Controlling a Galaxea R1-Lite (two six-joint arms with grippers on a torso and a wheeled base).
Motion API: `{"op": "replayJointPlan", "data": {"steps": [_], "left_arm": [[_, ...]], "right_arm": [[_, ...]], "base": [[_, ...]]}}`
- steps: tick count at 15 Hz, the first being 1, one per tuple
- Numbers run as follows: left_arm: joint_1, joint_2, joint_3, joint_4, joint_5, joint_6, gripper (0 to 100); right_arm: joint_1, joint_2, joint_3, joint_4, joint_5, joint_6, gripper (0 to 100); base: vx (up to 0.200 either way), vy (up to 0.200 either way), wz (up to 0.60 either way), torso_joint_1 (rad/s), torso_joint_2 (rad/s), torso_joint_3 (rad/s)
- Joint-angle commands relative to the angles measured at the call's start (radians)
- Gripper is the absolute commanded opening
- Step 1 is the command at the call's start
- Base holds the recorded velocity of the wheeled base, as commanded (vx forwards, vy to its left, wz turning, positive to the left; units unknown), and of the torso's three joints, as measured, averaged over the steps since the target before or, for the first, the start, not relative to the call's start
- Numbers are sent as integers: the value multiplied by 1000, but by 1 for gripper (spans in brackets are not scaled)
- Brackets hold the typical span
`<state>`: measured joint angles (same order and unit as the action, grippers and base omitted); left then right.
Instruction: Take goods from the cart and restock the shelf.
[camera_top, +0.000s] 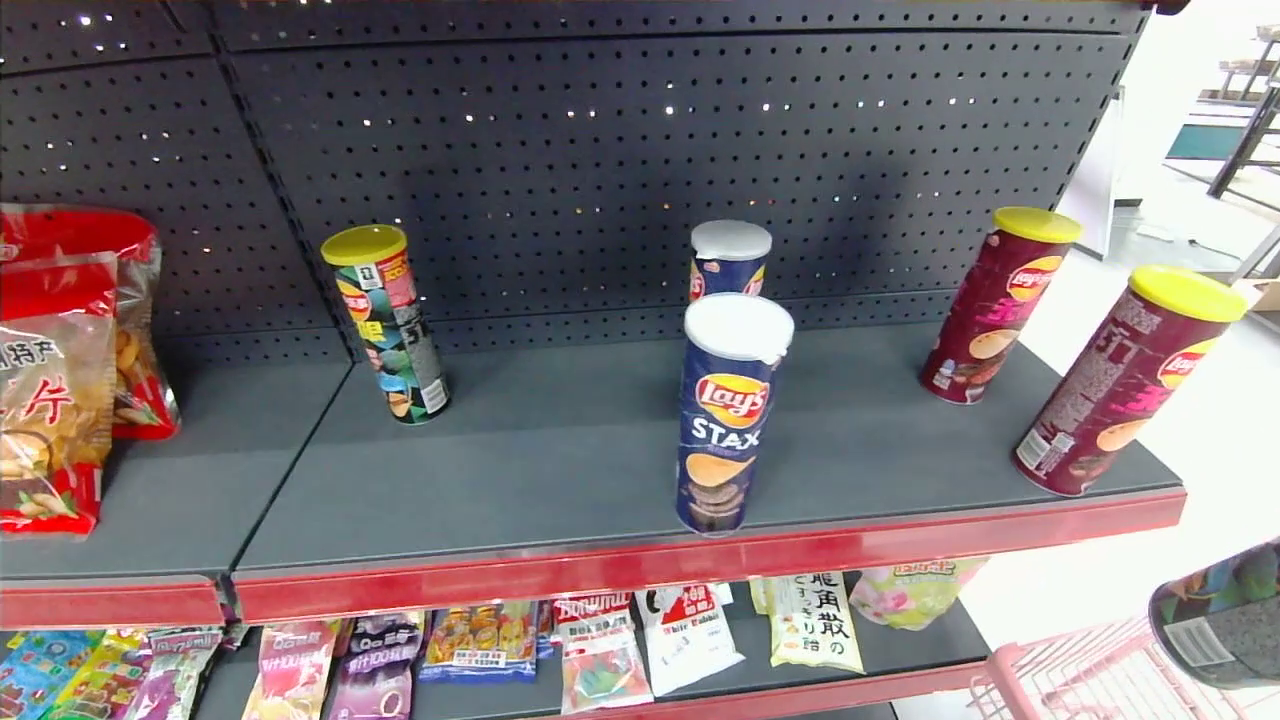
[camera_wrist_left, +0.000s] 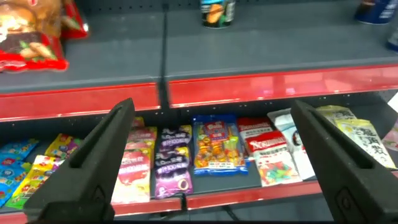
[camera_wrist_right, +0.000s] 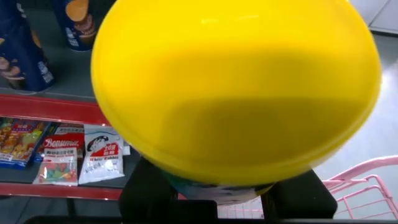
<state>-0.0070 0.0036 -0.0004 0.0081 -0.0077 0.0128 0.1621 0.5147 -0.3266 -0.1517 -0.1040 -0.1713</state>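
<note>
Gripped in the right pincer (camera_wrist_right: 217, 196) — a tall crisp can with a yellow plastic lid (camera_wrist_right: 236, 87), dark patterned label and barcode, off the right front corner of the dark grey shelf (camera_top: 500, 470), near the pink wire cart (camera_top: 1080, 675). Left pincer (camera_wrist_left: 217, 168) spread wide and holding nothing, before the shelf's red lip. On the shelf — blue white-lidded cans (camera_top: 725, 420), maroon yellow-lidded cans (camera_top: 995, 305), one matching patterned can (camera_top: 390, 320).

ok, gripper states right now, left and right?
Left gripper: open, empty.
Right gripper: shut on a yellow-lidded chip can.
</note>
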Motion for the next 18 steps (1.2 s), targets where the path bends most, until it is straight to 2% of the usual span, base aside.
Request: {"op": "replayJointPlan", "data": {"steps": [1,16,18], "left_arm": [[1,-1,0,0,0,0,100],[1,-1,0,0,0,0,100],[1,-1,0,0,0,0,100]], "right_arm": [[0,2,3,0,0,1,0],[4,2,6,0,3,4,0],[4,1,8,0,3,4,0]], "base": [[0,200,0,-2,-2,7],[0,200,0,2,4,3],[0,0,0,0,0,0]]}}
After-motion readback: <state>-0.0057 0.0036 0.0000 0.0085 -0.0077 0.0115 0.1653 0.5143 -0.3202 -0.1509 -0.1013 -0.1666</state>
